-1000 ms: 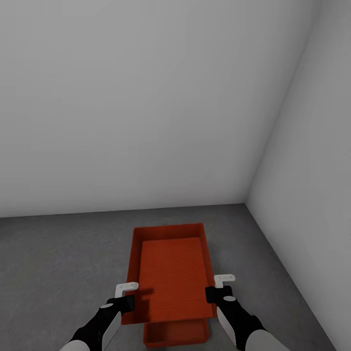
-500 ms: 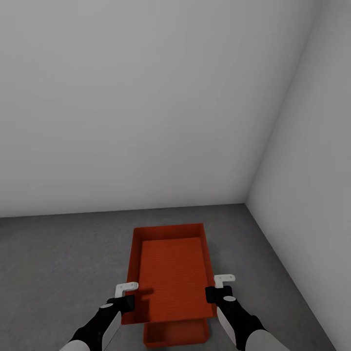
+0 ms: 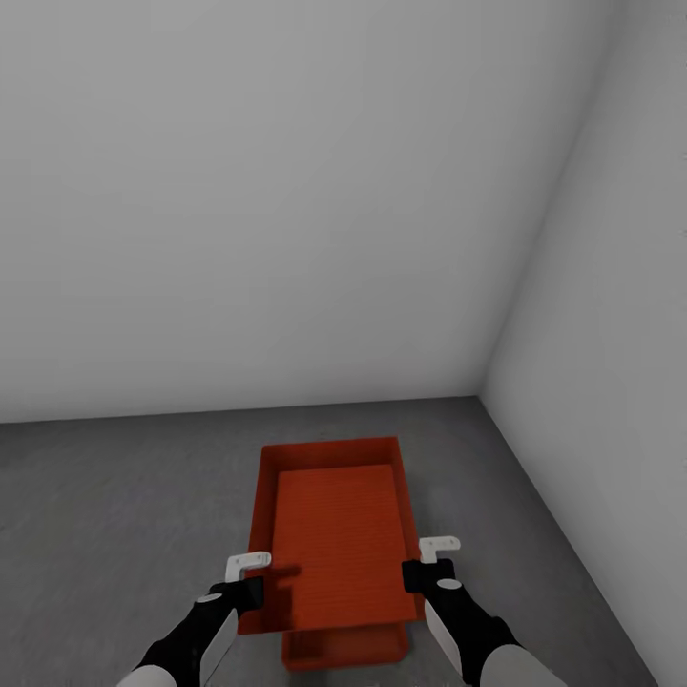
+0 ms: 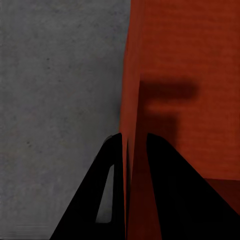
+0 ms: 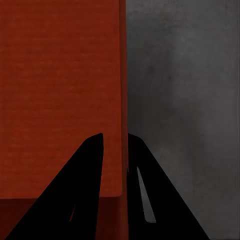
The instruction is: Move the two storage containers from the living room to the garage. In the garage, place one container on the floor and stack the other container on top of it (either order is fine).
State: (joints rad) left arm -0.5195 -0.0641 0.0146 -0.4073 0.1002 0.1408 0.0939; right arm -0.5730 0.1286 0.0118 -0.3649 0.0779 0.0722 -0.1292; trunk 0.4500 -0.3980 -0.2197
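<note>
Both pincers clamped on the upper storage container, one per long wall.

Left pincer: I see its fingers pinched across the left wall of the upper storage container, one inside, one outside. Right pincer: same grip on the right wall, fingers astride the rim. Between the two pincers lies the ribbed orange-red bottom, extending forward from them. Beneath it, at the near end, the lower storage container sticks out, resting on the floor, dark grey speckled concrete. Beyond the pincers, plain grey-white walls meet in a corner ahead and to the right.
</note>
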